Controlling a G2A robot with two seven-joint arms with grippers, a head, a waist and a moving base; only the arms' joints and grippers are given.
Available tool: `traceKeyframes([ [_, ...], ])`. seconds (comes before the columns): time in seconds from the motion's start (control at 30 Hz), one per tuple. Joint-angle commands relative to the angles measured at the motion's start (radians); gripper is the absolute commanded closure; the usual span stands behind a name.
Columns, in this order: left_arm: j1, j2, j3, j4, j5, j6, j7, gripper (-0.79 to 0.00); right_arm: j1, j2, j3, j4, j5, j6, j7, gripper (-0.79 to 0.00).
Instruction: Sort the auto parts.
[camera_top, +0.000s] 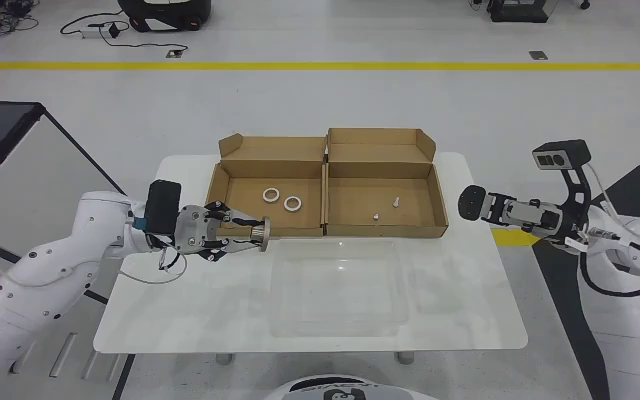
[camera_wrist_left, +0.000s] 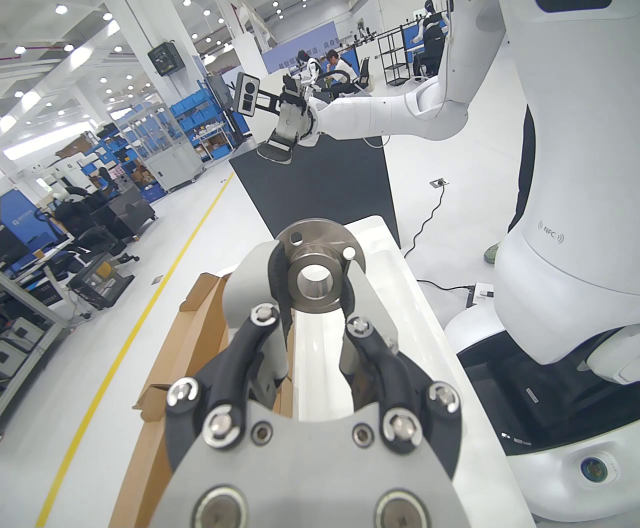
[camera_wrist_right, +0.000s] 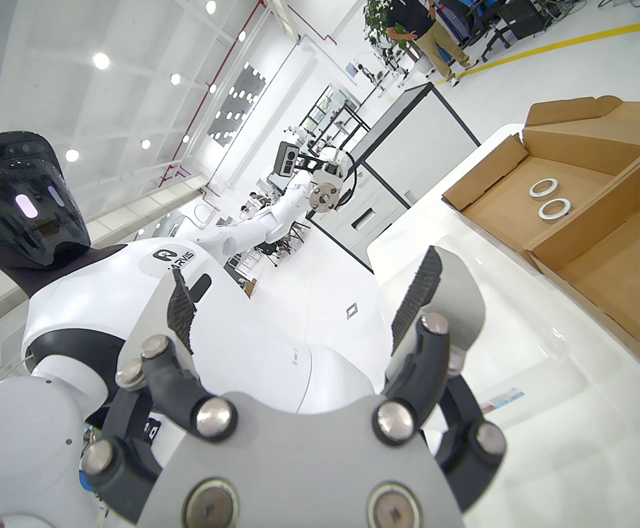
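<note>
Left gripper (camera_top: 243, 236) closed on a metal flange (camera_wrist_left: 320, 237) — a round plate with bolt holes and a central bore, clamped between both fingers. The flange is held above the white table (camera_top: 450, 300), just outside the front wall of the left compartment of the cardboard box (camera_top: 325, 232). That compartment holds two white rings (camera_top: 270, 195); the right compartment holds two small pale parts (camera_top: 397, 200). A clear shallow tray (camera_top: 340, 327) lies on the table in front of the box. Right gripper (camera_wrist_right: 305, 280) — jaws wide apart, nothing between them — hangs just off the table's right edge, near the box's right end.
</note>
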Motion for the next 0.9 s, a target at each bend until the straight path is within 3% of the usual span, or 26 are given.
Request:
traceKeyframes([
  [0.0,0.000,0.000,0.000,0.000,0.000,0.000,0.000,0.000,0.000,0.000,0.000,0.000,0.000,0.000,0.000,-0.785],
  [0.4,0.013,-0.011,-0.003,-0.020,-0.054,0.004,-0.005,0.000,0.000,0.000,0.000,0.000,0.000,0.000,0.000,-0.785],
  [0.87,0.054,-0.054,-0.046,-0.100,-0.349,0.019,0.019,0.000,0.000,0.000,0.000,0.000,0.000,0.000,0.000,-0.785],
])
